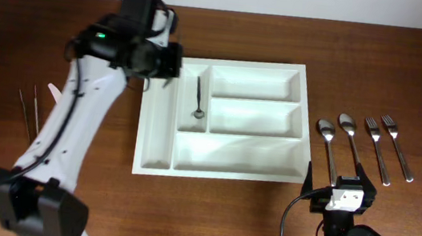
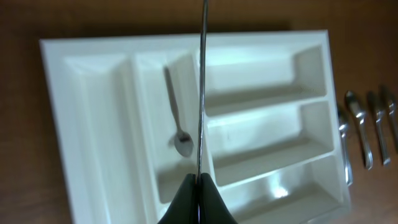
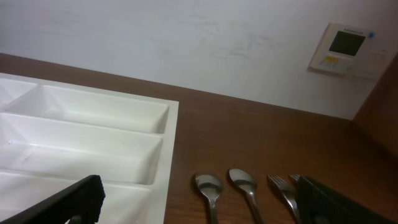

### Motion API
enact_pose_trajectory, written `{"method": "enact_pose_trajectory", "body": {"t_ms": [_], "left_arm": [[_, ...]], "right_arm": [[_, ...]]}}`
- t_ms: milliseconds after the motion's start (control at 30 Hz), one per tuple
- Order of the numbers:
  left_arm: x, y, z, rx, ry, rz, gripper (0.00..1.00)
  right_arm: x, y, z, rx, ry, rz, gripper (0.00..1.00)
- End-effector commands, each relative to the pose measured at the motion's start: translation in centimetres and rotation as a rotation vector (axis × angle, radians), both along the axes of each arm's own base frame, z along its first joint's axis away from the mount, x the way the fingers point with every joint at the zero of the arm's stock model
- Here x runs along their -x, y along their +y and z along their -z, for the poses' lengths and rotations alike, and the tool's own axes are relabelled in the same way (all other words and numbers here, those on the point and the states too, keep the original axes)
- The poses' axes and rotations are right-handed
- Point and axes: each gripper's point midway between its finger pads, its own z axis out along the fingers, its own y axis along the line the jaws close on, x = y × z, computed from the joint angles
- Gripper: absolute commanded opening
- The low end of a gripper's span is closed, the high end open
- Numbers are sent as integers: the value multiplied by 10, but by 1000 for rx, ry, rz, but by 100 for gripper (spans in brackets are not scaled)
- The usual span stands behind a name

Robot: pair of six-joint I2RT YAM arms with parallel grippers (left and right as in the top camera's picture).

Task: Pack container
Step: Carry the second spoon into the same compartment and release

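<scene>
Jaws of the left gripper (image 2: 199,186) press together on a thin metal strip (image 2: 202,81), seen edge-on, which hangs over the container (image 1: 255,83) near its 10 o'clock corner. The white tray lies mid-table, and a small spoon (image 1: 199,100) rests in its second narrow compartment. The right gripper (image 3: 202,202) stands spread wide and empty at the tray's 5 o'clock. Two spoons (image 1: 336,137) and two forks (image 1: 386,143) lie at its 3 o'clock, two thin rods (image 1: 28,106) at 9 o'clock.

White left arm (image 1: 65,120), black tool (image 2: 199,186)
</scene>
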Motion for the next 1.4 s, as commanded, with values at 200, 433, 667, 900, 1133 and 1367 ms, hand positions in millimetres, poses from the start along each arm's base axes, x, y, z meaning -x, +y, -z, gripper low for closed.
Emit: {"method": "enact_pose_trajectory", "body": {"t_ms": [200, 433, 667, 900, 1133, 1367], "left_arm": [[7, -45, 86, -98, 194, -34, 2], [3, -48, 132, -128, 275, -63, 2], [-9, -45, 135, -150, 233, -82, 13], [-12, -42, 130, -155, 218, -64, 75], [-14, 44, 76, -339, 187, -226, 71], [12, 148, 35, -379, 230, -449, 71]], "right_arm": [[0, 2, 2, 6, 3, -10, 99], [0, 2, 2, 6, 3, -10, 99], [0, 2, 3, 6, 3, -10, 99], [0, 2, 2, 6, 3, -10, 99], [0, 2, 2, 6, 3, -10, 99], [0, 2, 3, 6, 3, -10, 99]]}}
